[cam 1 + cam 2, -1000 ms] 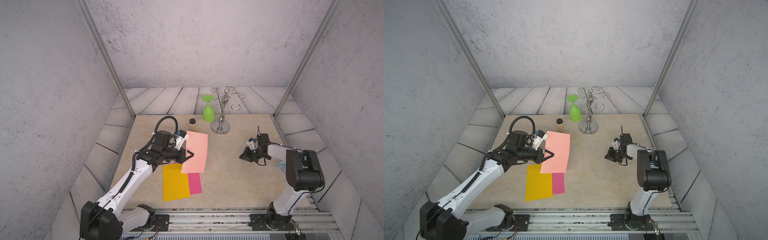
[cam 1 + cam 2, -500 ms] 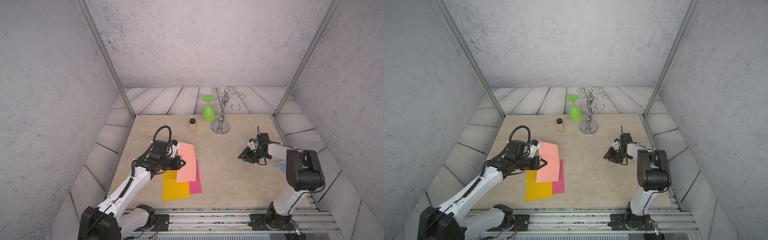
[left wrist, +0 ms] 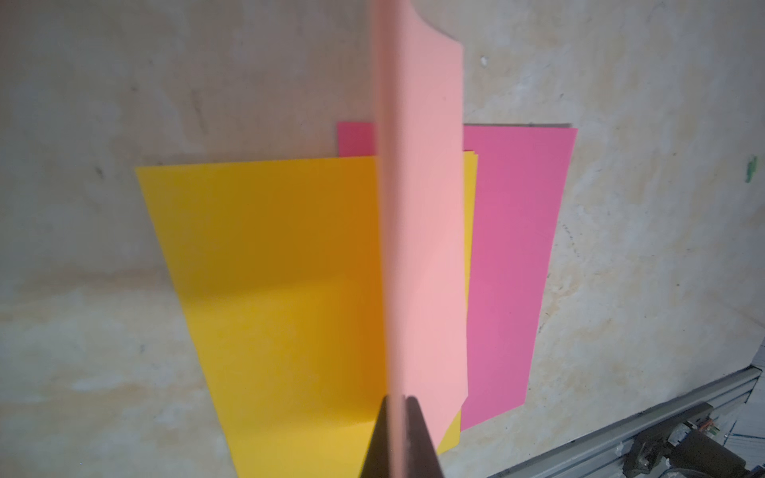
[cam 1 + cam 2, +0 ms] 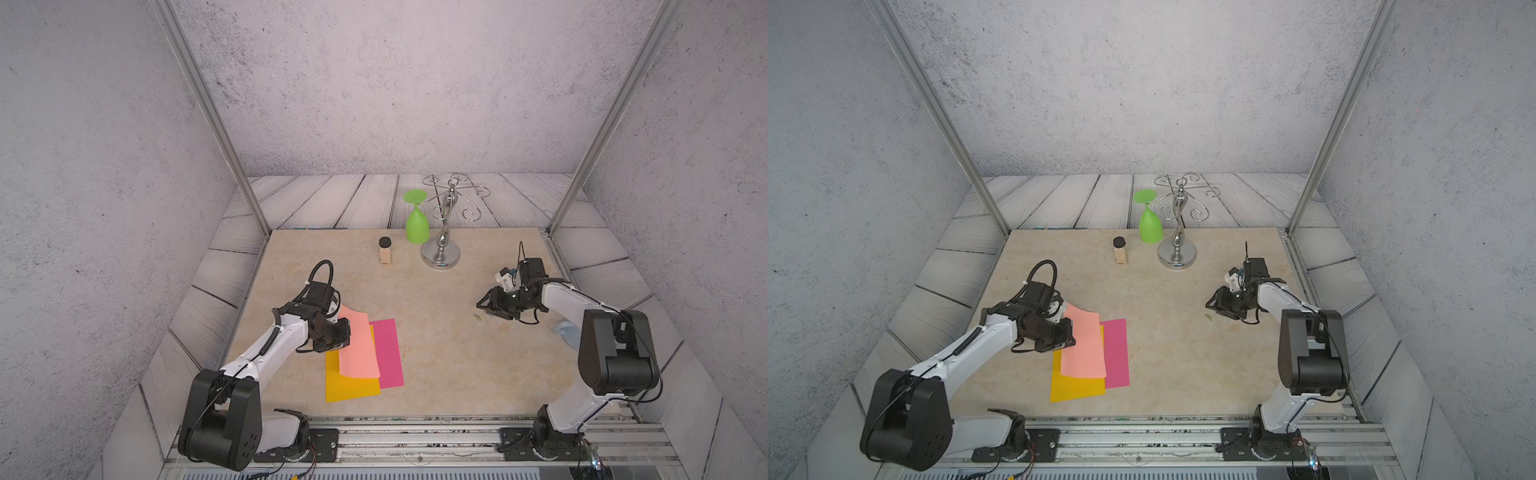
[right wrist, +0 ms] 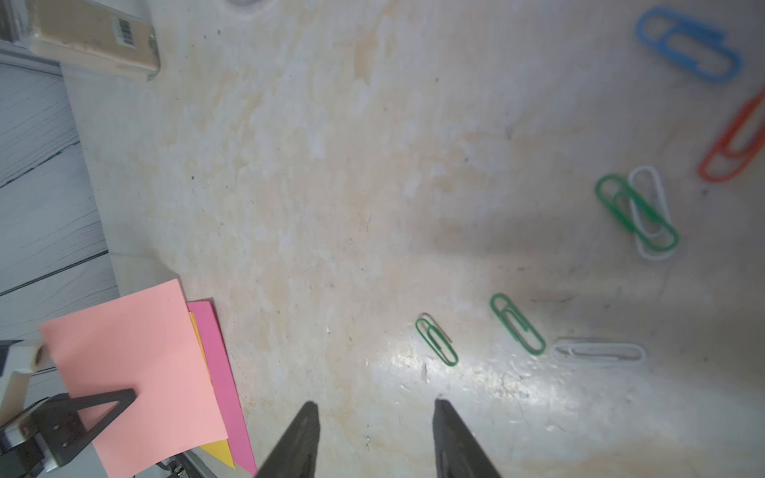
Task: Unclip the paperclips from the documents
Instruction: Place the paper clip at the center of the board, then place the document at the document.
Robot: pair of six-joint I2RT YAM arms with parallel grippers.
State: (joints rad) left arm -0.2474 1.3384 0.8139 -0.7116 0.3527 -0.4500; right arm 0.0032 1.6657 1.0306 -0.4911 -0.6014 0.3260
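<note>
Pink sheet [image 4: 357, 349] pinched in L hand [image 3: 399, 407], partly hides yellow sheet [image 4: 349, 388], magenta sheet [image 4: 390, 357]; R hand [image 5: 374, 403] spread, empty.

Grey, speckled back wall [image 4: 395, 83] and matching side walls [image 4: 83, 166] enclose a mottled beige, stone-look bench [image 4: 457, 365] — evenly lit, with only soft shadows. Pale wood-plank panels [image 4: 332, 199] slope up around the bench's far and side edges. Two slanting aluminium posts [image 4: 210, 116] rise from its far corners — a metal rail [image 4: 415, 432] runs along the near edge.
</note>
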